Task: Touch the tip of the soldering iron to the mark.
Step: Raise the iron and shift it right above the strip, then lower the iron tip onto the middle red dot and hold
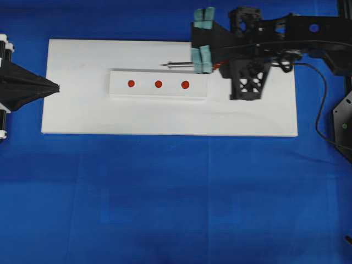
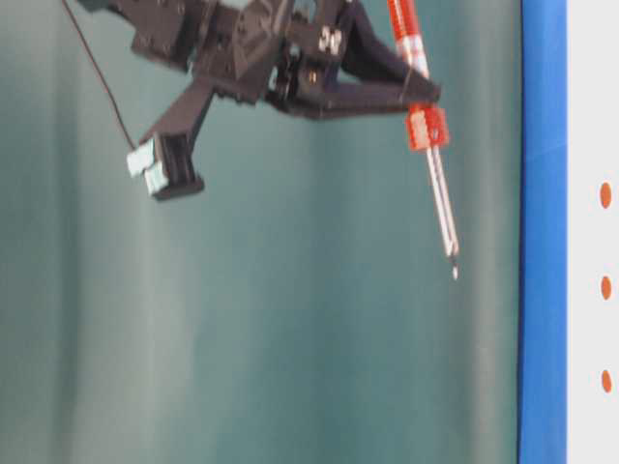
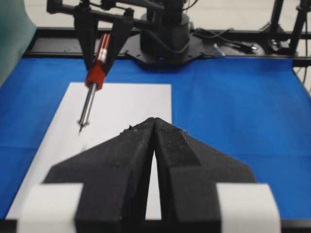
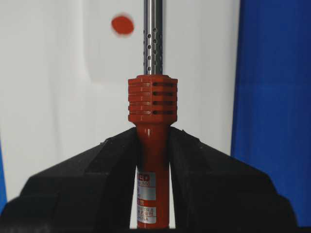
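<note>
- Soldering iron (image 4: 152, 145) was clamped by its orange-red handle between the closed jaws of the right gripper (image 4: 152, 160), shaft pointing away from the wrist.
- Seen from overhead, the tip (image 1: 163, 65) lay just beyond the far long edge of the white block (image 1: 118, 88), almost level with the mark (image 1: 158, 84).
- In the table-level view the tip hung well clear of the block's surface.
- Judged step: carrying the tip to the mark, the middle red dot; contact was not yet made.
- To do it well, the tip would have to be brought across the block's edge until over the middle dot, then lowered slowly with the shaft angle kept steady.
- Risk, as a judgement: landing on the outer dot (image 1: 185, 84) nearest the gripper.
- Left gripper (image 3: 154, 141) rested with jaws together, holding nothing, well away from the block's other end.
</note>
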Controlling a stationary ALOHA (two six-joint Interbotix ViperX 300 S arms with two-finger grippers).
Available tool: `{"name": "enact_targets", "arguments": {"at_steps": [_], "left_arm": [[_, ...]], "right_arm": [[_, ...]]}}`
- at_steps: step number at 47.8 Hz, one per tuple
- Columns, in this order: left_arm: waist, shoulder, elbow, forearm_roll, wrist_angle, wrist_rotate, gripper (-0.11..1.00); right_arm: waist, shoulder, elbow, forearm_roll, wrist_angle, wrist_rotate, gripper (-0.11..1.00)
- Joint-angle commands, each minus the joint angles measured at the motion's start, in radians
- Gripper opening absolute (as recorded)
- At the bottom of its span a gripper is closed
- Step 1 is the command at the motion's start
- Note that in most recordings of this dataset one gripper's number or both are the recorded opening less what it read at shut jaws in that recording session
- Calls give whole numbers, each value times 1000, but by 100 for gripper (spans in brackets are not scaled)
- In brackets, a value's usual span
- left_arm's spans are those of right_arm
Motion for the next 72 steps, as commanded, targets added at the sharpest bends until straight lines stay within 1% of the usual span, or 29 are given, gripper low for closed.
{"name": "enact_targets", "arguments": {"at_steps": [1,42,51,72], "left_arm": [[5,3,-11,0,-12,2,0],[6,5,-11,0,-12,0,0],[6,5,-11,0,-12,0,0],[8,9,-9,0,-11,3,0]], "right_arm": [[-2,-43,5,-3,-3,3,7],[-2,-35,2,-3,-8,5,7],[-2,5,0,-2,-8,5,7],[0,160,-31,3,-48,3,7]]}}
